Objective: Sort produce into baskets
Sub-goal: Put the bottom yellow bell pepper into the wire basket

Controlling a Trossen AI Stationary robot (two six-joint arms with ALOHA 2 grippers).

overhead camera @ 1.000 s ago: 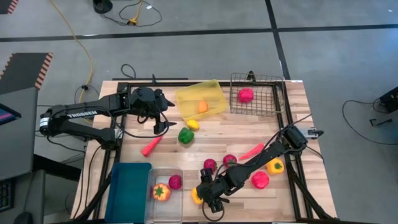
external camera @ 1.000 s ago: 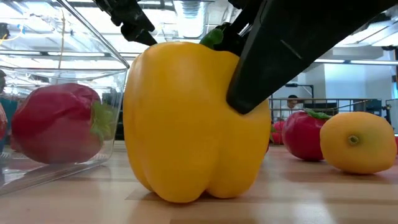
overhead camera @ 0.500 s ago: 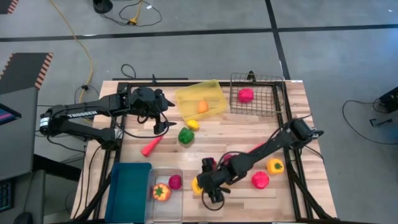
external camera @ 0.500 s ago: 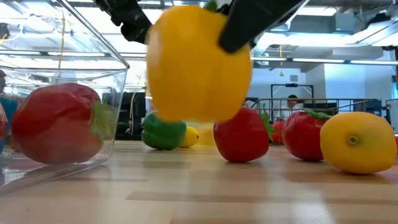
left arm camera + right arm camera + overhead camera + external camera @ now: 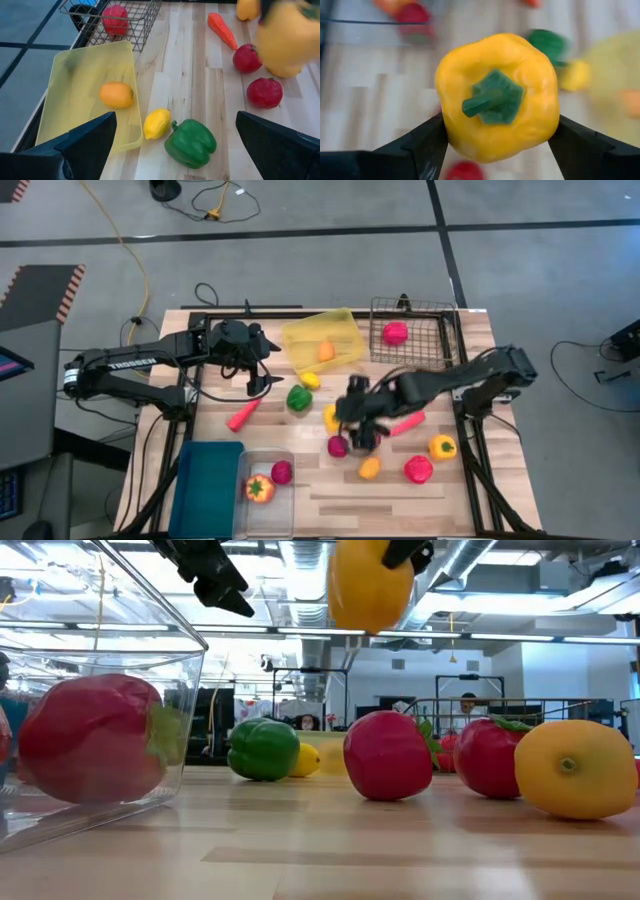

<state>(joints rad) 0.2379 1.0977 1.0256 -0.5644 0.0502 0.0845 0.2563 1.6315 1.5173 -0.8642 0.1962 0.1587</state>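
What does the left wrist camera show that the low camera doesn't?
Only the left wrist view shows the yellow tray holding an orange fruit and a carrot. Only the low view shows the clear bin with a red pepper. Both show the green pepper, the lemon and the lifted yellow pepper.

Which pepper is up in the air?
The yellow pepper, gripped by the right gripper above the table's middle. The green pepper sits on the wood, and the orange pepper is in the clear bin.
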